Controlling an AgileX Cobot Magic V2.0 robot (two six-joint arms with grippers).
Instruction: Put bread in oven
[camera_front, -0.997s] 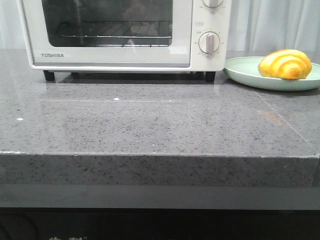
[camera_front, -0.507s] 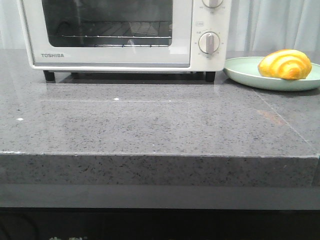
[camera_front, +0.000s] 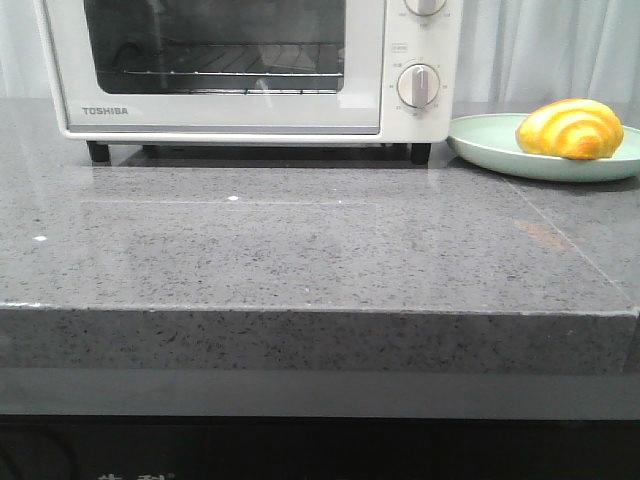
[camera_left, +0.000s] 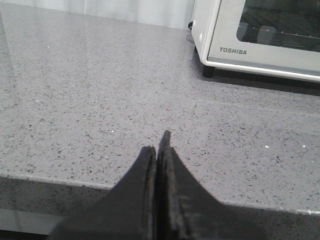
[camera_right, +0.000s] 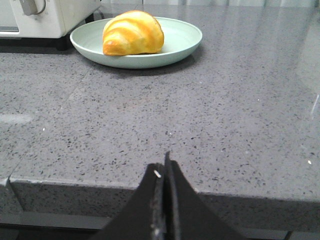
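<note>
The bread (camera_front: 570, 129) is a glossy golden-yellow croissant roll lying on a pale green plate (camera_front: 490, 140) at the back right; it also shows in the right wrist view (camera_right: 132, 33). The white Toshiba oven (camera_front: 250, 65) stands at the back with its glass door closed; its corner shows in the left wrist view (camera_left: 260, 35). My left gripper (camera_left: 159, 145) is shut and empty at the counter's front edge, left of the oven. My right gripper (camera_right: 164, 167) is shut and empty at the front edge, well short of the plate (camera_right: 182, 37). Neither gripper shows in the front view.
The grey speckled stone counter (camera_front: 300, 250) has a thick front edge (camera_front: 300, 340). The oven has round knobs (camera_front: 418, 85) on its right side and black feet (camera_front: 97, 152). Pale curtains hang behind the counter.
</note>
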